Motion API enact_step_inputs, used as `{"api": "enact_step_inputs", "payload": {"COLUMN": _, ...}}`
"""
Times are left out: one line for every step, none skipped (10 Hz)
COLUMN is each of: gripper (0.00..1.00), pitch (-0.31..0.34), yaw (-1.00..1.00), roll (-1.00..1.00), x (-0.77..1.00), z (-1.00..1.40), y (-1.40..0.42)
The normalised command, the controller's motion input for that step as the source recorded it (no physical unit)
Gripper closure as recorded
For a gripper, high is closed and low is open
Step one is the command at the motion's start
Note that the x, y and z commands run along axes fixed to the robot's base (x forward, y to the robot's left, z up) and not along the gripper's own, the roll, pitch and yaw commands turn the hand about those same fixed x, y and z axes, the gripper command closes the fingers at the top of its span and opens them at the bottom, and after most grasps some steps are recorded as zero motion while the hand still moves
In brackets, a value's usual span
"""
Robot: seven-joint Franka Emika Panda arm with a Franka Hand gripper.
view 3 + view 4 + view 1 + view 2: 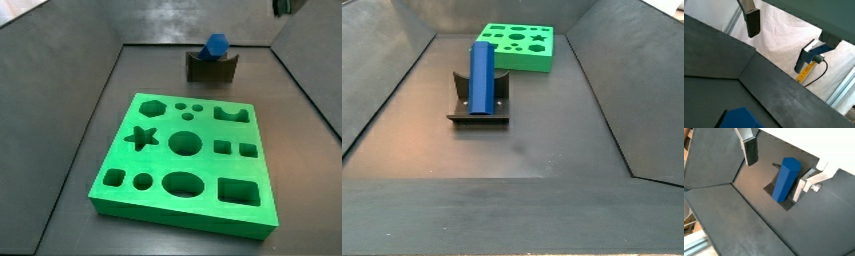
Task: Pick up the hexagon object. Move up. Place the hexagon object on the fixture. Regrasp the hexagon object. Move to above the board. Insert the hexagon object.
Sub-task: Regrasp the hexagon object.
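In a wrist view the tool [787, 31] hung high above the grey worktop [724, 55], its jaws spread wide with nothing between them; one finger [752, 22] showed as a silver plate with a dark pad, the other finger [829, 38] only partly at the frame edge, and a corner of the hexagon object [741, 119] showed as a blue patch at the picture's edge. In a wrist view looking down, the tool [783, 162] was again wide open and empty, one finger [749, 149] with its dark pad clear, the other [811, 182] a silver plate with a bolt; the hexagon object [785, 179] stood on the fixture [781, 195] below, apart from both fingers. In a side view the board [187, 161] lay flat on the worktop [74, 110] with its star, circle, square and hexagon holes upward, and beyond it the fixture [211, 67] sat near the back wall with the blue hexagon object [215, 45] resting in its notch; only a dark bit of the tool [283, 6] reached into the top corner. In a side view the hexagon object [481, 73] leaned on the fixture [478, 103], well apart from the board [520, 46] behind it; the tool was out of frame there.
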Motion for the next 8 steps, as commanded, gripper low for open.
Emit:
{"api": "enact_step_inputs", "payload": {"gripper": 0.00, "pitch": -0.011, "yaw": 0.08, "roll": 0.09, "x": 0.26, "z": -1.00, "y": 0.03}}
{"api": "enact_step_inputs", "payload": {"gripper": 0.00, "pitch": -0.007, "yaw": 0.07, "roll": 0.08, "x": 0.27, "z": -1.00, "y": 0.03}}
{"api": "enact_step_inputs", "payload": {"gripper": 0.00, "pitch": -0.001, "yaw": 0.06, "roll": 0.07, "x": 0.28, "z": -1.00, "y": 0.02}}
{"api": "enact_step_inputs", "payload": {"gripper": 0.00, "pitch": -0.001, "yaw": 0.06, "roll": 0.07, "x": 0.28, "z": -1.00, "y": 0.01}}
{"api": "enact_step_inputs", "payload": {"gripper": 0.00, "pitch": 0.005, "yaw": 0.06, "roll": 0.07, "x": 0.29, "z": -1.00, "y": 0.00}}
{"api": "enact_step_inputs", "payload": {"gripper": 0.00, "pitch": 0.008, "yaw": 0.06, "roll": 0.08, "x": 0.29, "z": -1.00, "y": 0.00}}
{"api": "enact_step_inputs", "payload": {"gripper": 0.00, "pitch": 0.016, "yaw": 0.06, "roll": 0.08, "x": 0.30, "z": -1.00, "y": -0.01}}
{"api": "enact_step_inputs", "payload": {"gripper": 0.00, "pitch": 0.025, "yaw": 0.06, "roll": 0.08, "x": 0.31, "z": -1.00, "y": -0.03}}
